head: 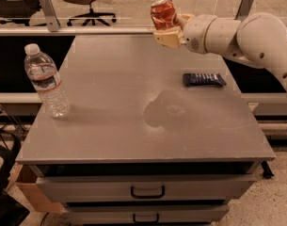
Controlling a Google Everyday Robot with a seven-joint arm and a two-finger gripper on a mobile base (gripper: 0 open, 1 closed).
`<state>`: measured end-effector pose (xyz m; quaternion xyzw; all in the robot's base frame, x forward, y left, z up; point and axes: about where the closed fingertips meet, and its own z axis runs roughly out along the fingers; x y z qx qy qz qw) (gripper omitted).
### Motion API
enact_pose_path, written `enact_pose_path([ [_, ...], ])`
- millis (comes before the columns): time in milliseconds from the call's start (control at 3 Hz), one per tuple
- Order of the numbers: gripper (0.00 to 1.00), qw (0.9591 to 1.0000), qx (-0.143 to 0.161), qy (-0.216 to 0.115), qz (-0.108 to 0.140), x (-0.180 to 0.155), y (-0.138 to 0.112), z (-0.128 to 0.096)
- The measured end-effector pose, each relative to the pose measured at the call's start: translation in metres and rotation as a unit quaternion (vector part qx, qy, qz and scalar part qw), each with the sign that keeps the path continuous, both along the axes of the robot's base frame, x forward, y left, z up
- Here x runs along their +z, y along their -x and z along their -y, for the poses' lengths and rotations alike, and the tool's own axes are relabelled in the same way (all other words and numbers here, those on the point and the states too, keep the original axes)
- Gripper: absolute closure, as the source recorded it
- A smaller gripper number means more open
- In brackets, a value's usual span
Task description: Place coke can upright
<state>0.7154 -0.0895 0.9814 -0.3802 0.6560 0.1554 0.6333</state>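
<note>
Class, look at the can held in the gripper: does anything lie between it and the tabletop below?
Nothing visible does. The gripper holds the coke can in the air above bare table; the bottle stands far left, the packet lies to the right.

A shiny metal coke can (163,14) is held by the smooth plastic gripper (173,26). It is held over the shiny table (110,93)'s far edge.

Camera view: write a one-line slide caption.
The gripper holds the coke can in the air above the table, where a water bottle and dark packet rest.
</note>
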Motion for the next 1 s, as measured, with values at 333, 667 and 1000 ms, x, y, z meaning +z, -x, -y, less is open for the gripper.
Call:
enact_pose_path([
  [333, 1.0, 0.9992, -0.028, -0.026, -0.013, -0.009, 0.009, -0.009],
  [667, 1.0, 0.9962, -0.063, -0.055, -0.027, -0.031, 0.023, -0.025],
  [1000, 1.0, 0.9902, -0.097, -0.101, -0.009, -0.035, 0.019, -0.027],
])
